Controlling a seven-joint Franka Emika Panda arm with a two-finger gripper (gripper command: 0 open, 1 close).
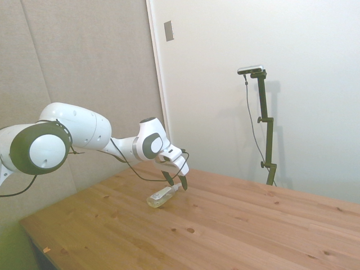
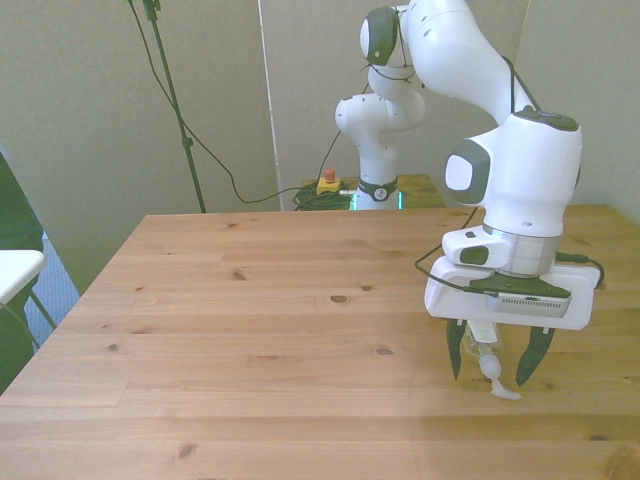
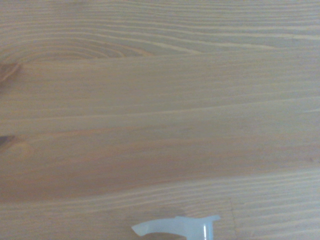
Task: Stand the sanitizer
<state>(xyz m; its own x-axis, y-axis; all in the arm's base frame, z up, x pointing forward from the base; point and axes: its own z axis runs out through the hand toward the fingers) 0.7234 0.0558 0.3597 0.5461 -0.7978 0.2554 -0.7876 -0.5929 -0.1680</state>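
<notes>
So far, nothing of the task can be counted as done: the sanitizer (image 1: 162,196) is seen lying on its side on the wooden table (image 1: 236,225), not upright. In the side view the bottle rests flat on the boards with its pale liquid toward the near end and its cap pointed sideways under the fingers. In the front view it is placed near the front view's right, away from the near edge, and only its whitish cap end (image 2: 497,385) is shown poking out below the wrist. A sliver of that cap (image 3: 176,228) is caught in the wrist view against bare wood grain.

What is left, by judgement, is the whole of the work: the bottle must be grasped, tipped onto its base and let go.

The gripper (image 2: 494,362) is held low over the cap end, its fingers spread apart and pointed down, one to each side of the bottle, with no squeeze visible. Whether the fingertips touch the plastic cannot be told. The arm is stretched out low over the table, its forearm sloped downward and the wrist bent toward the table.
</notes>
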